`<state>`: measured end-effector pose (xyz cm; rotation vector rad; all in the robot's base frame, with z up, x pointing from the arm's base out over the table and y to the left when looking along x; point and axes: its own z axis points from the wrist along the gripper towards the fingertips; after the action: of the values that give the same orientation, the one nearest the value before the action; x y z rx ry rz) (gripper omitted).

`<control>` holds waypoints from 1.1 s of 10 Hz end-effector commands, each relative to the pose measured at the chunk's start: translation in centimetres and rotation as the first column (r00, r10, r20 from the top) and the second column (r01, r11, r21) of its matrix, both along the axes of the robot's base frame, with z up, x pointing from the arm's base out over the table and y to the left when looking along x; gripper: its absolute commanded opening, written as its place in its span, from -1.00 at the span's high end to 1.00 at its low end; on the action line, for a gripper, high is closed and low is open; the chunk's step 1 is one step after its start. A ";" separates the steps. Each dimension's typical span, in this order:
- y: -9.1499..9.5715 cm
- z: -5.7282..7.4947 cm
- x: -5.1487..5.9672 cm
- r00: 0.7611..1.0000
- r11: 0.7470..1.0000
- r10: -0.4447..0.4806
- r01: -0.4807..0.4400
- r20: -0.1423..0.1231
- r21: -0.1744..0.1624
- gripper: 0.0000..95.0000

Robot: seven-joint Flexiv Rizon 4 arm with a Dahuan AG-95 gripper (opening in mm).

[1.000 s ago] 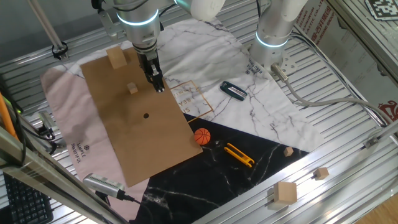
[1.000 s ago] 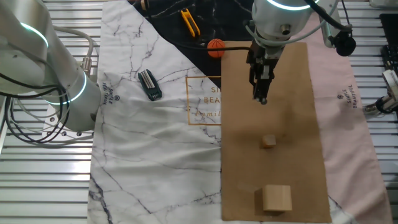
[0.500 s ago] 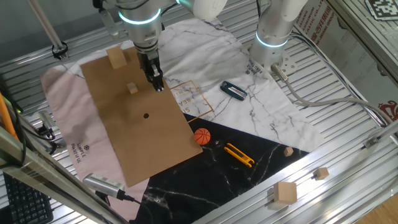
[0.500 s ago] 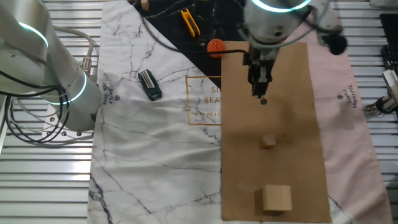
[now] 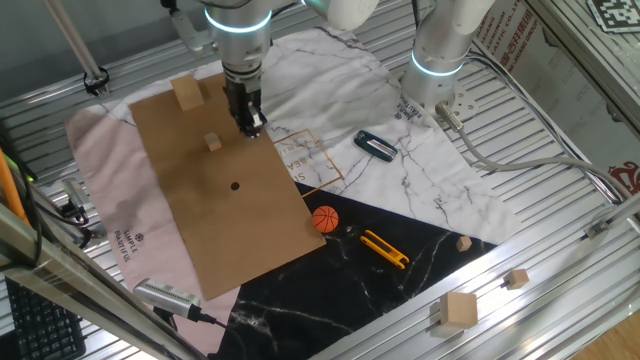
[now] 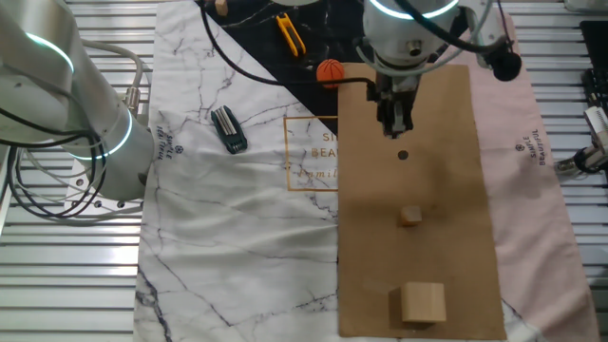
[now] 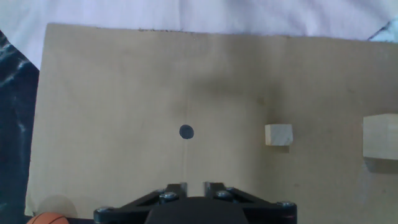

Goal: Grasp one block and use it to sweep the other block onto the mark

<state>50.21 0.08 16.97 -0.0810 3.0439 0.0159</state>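
Note:
The larger tan block (image 5: 186, 93) (image 6: 422, 302) sits at one end of the brown cardboard sheet (image 5: 250, 230). It shows at the right edge of the hand view (image 7: 380, 142). The tiny tan cube (image 5: 213, 142) (image 6: 409, 217) (image 7: 278, 134) lies between that block and the black dot mark (image 5: 235, 185) (image 6: 402, 155) (image 7: 186, 131). My gripper (image 5: 253, 128) (image 6: 394, 131) (image 7: 196, 185) hangs above the sheet, near the mark and off to the side of the cube. Its fingers stand close together and hold nothing. It touches neither block.
An orange ball (image 5: 325, 218) (image 6: 329, 69) lies just off the sheet's corner. A yellow tool (image 5: 385, 248) is on the black cloth and a black device (image 5: 376, 145) on the marbled cloth. A second white arm (image 5: 440, 60) stands nearby. Loose wooden blocks (image 5: 460, 310) sit on the slatted edge.
My gripper has risen and drawn back a little from the sheet, so the black mark now shows free of the fingers. The blocks have not moved.

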 end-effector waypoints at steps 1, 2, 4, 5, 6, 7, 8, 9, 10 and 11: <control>-0.1 0.1 -0.2 1.000 1.000 0.001 -0.001 0.003 -0.002 1.00; -0.1 0.1 -0.2 1.000 1.000 0.002 -0.002 0.003 -0.002 1.00; 0.0 0.2 -0.3 1.000 1.000 0.003 -0.003 0.004 0.004 1.00; 0.0 0.3 -0.3 1.000 1.000 0.003 -0.003 -0.003 -0.001 1.00; 0.0 0.3 -0.3 1.000 1.000 0.003 -0.003 -0.004 -0.002 1.00; 0.0 0.3 -0.3 1.000 1.000 0.008 -0.008 -0.005 -0.002 1.00; 0.0 0.3 -0.3 1.000 1.000 0.012 -0.012 -0.007 -0.002 1.00; 0.0 0.4 -0.3 1.000 1.000 0.013 -0.013 -0.009 -0.002 1.00; 0.0 0.3 -0.3 1.000 1.000 0.011 -0.011 -0.009 -0.001 1.00; 0.0 0.3 -0.3 1.000 1.000 0.009 -0.009 -0.008 -0.001 1.00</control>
<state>49.92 0.07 17.36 -0.0955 3.0519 0.0146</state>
